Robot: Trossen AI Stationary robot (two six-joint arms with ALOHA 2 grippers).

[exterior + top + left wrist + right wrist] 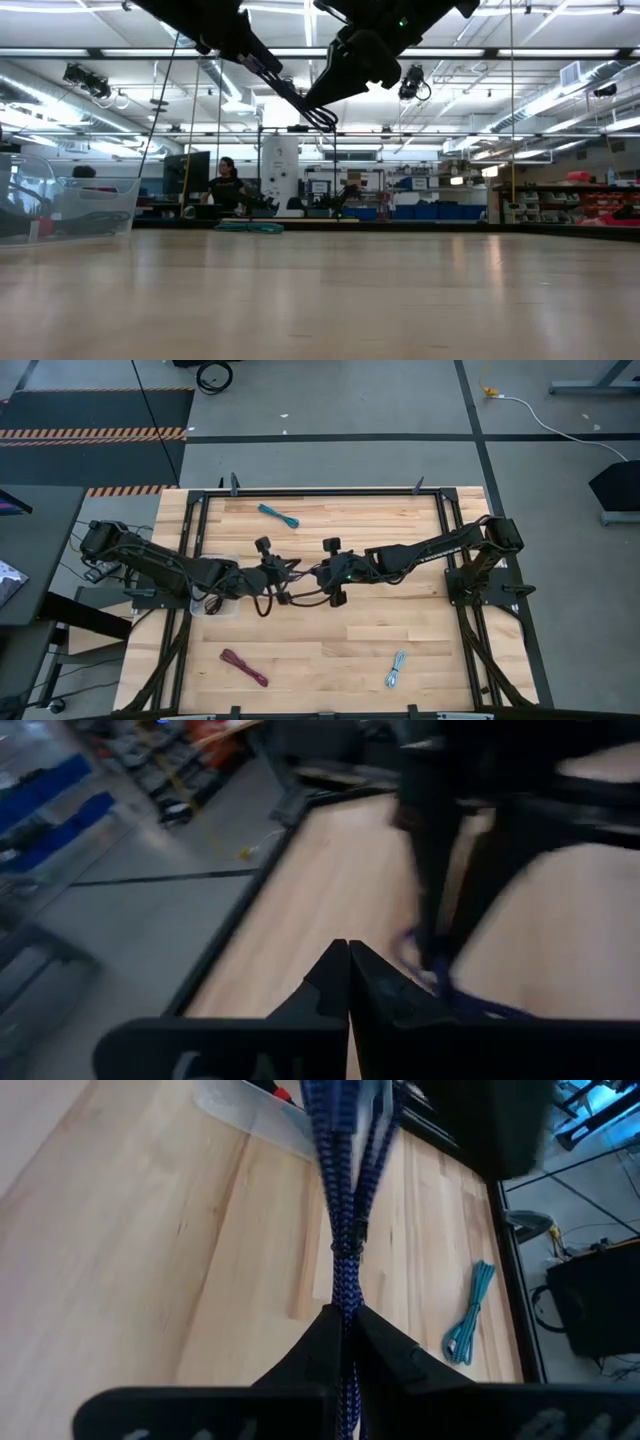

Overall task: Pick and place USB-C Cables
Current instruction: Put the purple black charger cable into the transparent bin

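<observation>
A purple USB-C cable [338,1200], a bundle of braided strands, is up in the air over the table's middle with my right gripper [345,1325] shut on it. My left gripper [348,955] faces it from the left, shut, and the purple cable [455,995] passes close beside one of its fingers. In the high view the two grippers meet near the table's centre [298,574]. A teal cable [278,515] lies at the far side. A maroon one [243,667] and a pale blue-grey one [396,669] lie near the front edge. My right gripper pinches the purple bundle between its two fingers, just below the bundle's tie [347,1285]. The fingers lie along the bundle. The bundle runs straight away from the fingers, clear of the table. My left gripper: I cannot tell whether it touches the cable; nothing shows between its shut fingers.
A small clear plastic tub [250,1115] stands on the table's left part, under the left arm [160,565]. A black metal frame [455,550] borders the wooden table. Bare wood lies between the loose cables at the front [320,660].
</observation>
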